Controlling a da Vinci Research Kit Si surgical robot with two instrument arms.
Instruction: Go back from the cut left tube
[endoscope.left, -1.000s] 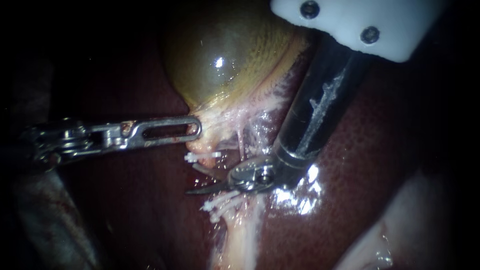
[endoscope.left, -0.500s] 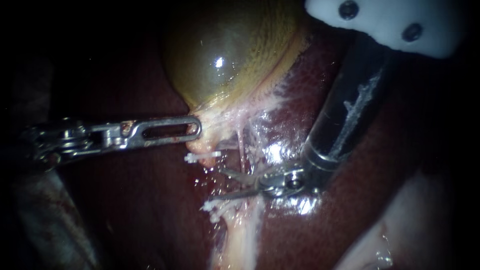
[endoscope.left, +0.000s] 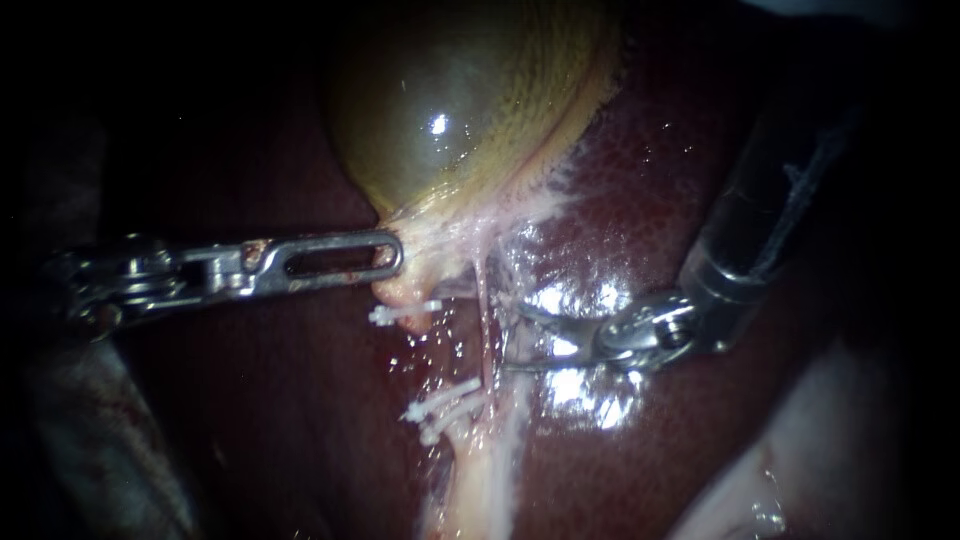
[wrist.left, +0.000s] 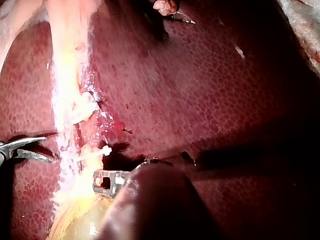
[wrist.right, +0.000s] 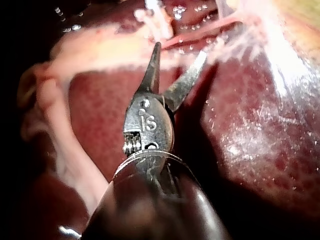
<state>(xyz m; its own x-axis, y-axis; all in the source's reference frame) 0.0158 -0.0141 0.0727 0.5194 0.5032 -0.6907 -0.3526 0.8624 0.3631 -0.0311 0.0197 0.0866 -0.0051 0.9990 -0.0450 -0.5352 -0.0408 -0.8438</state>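
Note:
My left instrument comes in from the left, its slotted jaws shut on the pale neck of the gallbladder. Below that grip, the left tube is parted between an upper white clip and lower white clips. A thin pink tube still runs intact beside the gap. My right instrument lies to the right of this tube, its two blades open and holding nothing. In the right wrist view the open blades point at the thin tube. The left wrist view shows the slotted jaw and the clips.
Dark red liver surrounds the site, wet and shiny under the right instrument's hinge. A pale band of tissue runs down from the lower clips. Pale tissue lies at the lower right.
My right instrument has drawn back to the right and upward, away from the gap between the clips, and its blades have spread open. The left instrument and gallbladder have not moved.

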